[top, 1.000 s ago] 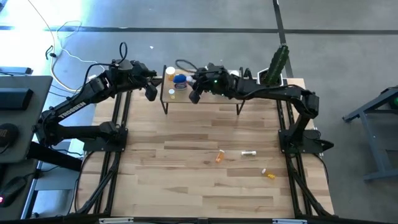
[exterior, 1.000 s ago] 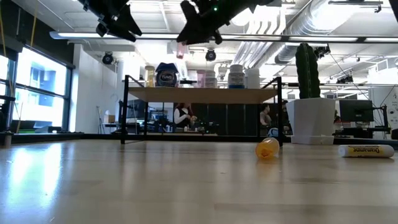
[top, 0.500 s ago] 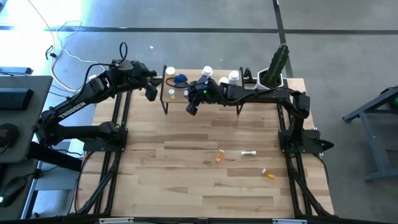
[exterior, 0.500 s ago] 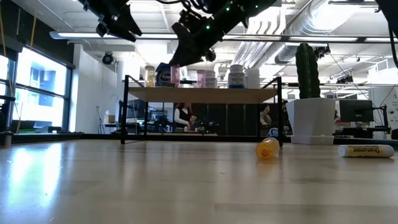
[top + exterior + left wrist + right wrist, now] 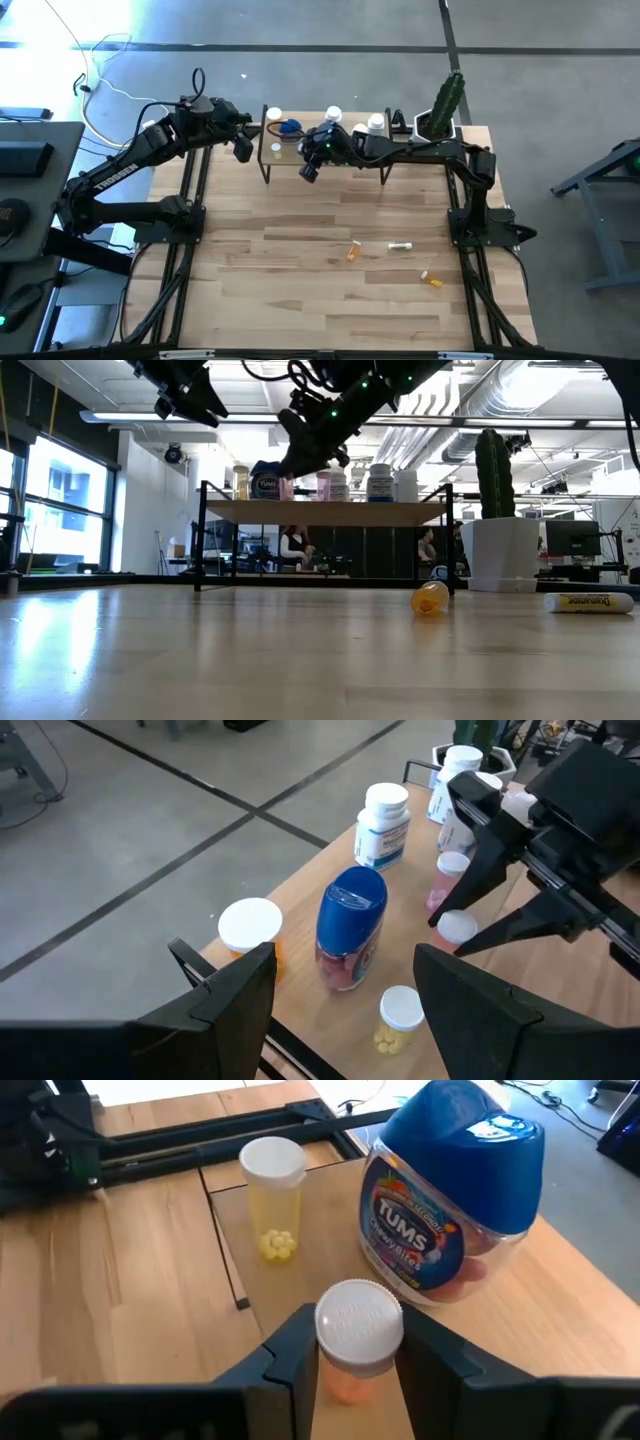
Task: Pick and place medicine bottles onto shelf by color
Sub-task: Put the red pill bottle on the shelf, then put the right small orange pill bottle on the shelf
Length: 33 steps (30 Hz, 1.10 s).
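The shelf [image 5: 330, 512] stands at the table's far edge. On its board stand a blue-lidded jar [image 5: 450, 1210], a clear yellow bottle [image 5: 272, 1195], white bottles [image 5: 385, 820] and a pink bottle [image 5: 450, 875]. My right gripper [image 5: 355, 1370] is over the shelf's left part and shut on a pink white-capped bottle [image 5: 358, 1330], in front of the blue-lidded jar. My left gripper [image 5: 243, 150] is open and empty, in the air beside the shelf's left end. Three bottles lie on the table: an orange one [image 5: 353, 250], a white one [image 5: 400, 245] and an orange-and-white one [image 5: 432, 280]. My right gripper pinches the pink bottle's body just under its white cap [image 5: 350, 1372] between its two fingers [image 5: 300, 1350]. The fingers come slanting down from the table's right and near side. The bottle is upright, at the shelf board [image 5: 300, 1280]; whether its bottom rests on it I cannot tell.
A white pot with a cactus [image 5: 497, 550] stands at the far right, beside the shelf. The shelf's right half holds several bottles [image 5: 380, 482]. Bare board lies near the yellow bottle [image 5: 320, 1020]. People show in the room beyond the table [image 5: 292, 545].
My right gripper has come down toward the shelf's left part with the pink bottle, which stays upright and now hangs just at the board beside the blue-lidded jar.
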Tool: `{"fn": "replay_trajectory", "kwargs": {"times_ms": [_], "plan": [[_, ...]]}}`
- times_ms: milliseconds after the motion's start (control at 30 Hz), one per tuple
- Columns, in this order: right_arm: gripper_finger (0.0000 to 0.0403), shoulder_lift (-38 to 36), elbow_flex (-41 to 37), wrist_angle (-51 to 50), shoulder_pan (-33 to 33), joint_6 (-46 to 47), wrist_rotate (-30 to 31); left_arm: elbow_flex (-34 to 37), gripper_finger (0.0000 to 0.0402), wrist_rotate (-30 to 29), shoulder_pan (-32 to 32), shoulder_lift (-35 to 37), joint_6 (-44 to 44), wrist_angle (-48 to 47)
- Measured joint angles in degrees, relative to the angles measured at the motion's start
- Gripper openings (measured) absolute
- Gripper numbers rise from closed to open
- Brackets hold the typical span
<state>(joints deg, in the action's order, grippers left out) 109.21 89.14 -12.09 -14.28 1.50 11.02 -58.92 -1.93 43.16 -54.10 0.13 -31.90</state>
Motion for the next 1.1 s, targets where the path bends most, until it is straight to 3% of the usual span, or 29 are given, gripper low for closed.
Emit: {"fn": "replay_trajectory", "kwargs": {"times_ms": [200, 667, 1100], "plan": [[0.0104, 0.00, 0.00, -0.22, -0.24, 1.22, -0.10, 0.00, 0.0225, 0.00, 0.00, 0.02, -0.02, 0.00], [0.0176, -0.02, 0.68, -0.35, -0.31, 2.57, 3.44, 0.00, 0.0225, 0.00, 0.00, 0.02, 0.08, 0.00], [0.0179, -0.09, 7.86, -7.03, 0.10, 6.21, 2.30, 0.00, 0.0225, 0.00, -0.02, 0.02, 0.08, 0.01]]}}
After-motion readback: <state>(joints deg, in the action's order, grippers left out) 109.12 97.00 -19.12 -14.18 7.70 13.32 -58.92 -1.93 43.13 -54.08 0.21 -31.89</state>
